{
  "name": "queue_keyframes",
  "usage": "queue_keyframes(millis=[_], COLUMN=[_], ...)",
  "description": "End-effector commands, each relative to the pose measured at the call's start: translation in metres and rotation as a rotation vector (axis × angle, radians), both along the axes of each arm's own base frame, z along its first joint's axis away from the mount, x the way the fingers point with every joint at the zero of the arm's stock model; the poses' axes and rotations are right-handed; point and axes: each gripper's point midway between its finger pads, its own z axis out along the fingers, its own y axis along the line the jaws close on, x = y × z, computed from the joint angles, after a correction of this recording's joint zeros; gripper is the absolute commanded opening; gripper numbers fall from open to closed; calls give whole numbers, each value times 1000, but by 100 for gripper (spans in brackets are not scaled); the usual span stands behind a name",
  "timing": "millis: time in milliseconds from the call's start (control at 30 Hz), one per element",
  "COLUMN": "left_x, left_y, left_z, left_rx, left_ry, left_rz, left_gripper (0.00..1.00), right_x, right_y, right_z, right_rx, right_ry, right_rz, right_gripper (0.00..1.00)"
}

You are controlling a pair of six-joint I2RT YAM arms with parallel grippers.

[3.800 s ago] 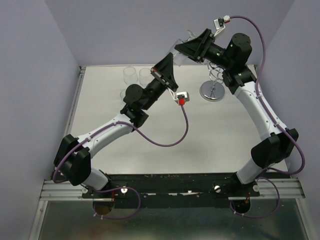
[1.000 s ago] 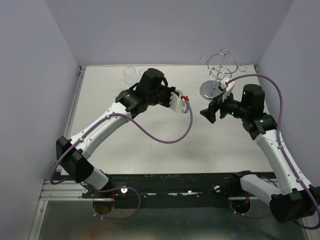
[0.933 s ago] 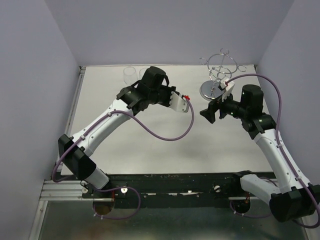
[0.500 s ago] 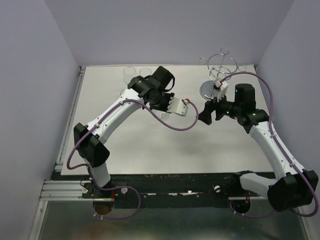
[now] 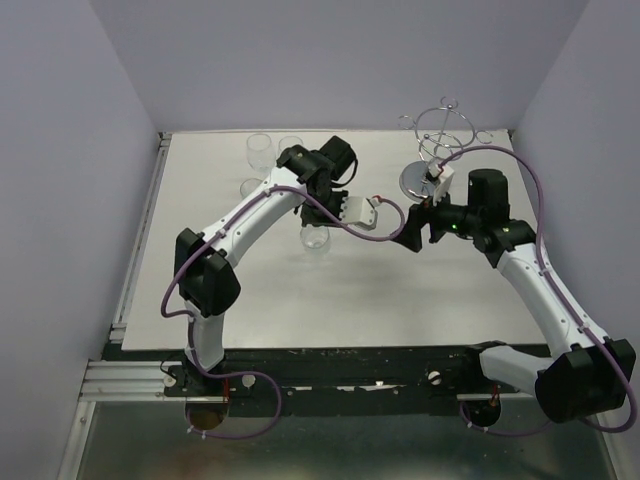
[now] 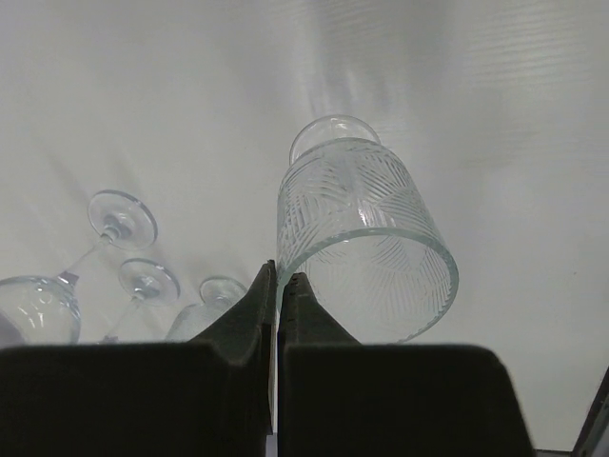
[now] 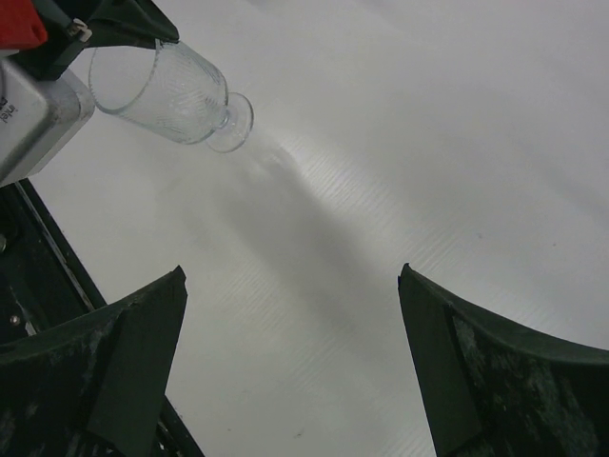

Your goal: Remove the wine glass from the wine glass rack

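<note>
While the left pincer clamps its rim, the wine glass is off the rack

Seen from the left wrist, the left pincer (image 6: 277, 284) is closed on the rim of the patterned wine glass (image 6: 366, 224), whose foot points to the counter (image 6: 495, 114). Whether the foot touches it, I cannot tell. From the right wrist view the glass looks tilted. Only the top view shows the wine glass rack (image 5: 438, 132), well apart to the right. The right pincer (image 7: 293, 352) stands wide open.

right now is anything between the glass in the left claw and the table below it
Nothing visible: the wine glass in the left claw has bare table under its foot; other glasses sit aside.
</note>
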Motion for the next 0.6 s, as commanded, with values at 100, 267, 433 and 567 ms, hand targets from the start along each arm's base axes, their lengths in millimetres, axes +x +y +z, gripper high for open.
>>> queue_keyframes(millis=[100, 267, 433, 567], left_x=[-5, 18, 34, 49], left_y=[17, 21, 36, 55], left_z=[-22, -20, -11, -2], left_rx=[68, 19, -68, -188], left_ry=[78, 42, 108, 186], left_rz=[142, 355, 636, 901], left_gripper=[0, 0, 0, 0], right_x=[-5, -5, -4, -3], right_y=[1, 1, 1, 1], right_z=[-2, -4, -5, -6], right_rx=[28, 29, 29, 32], right_ry=[-1, 3, 1, 7], right_rz=[3, -1, -4, -6], right_gripper=[100, 99, 100, 100])
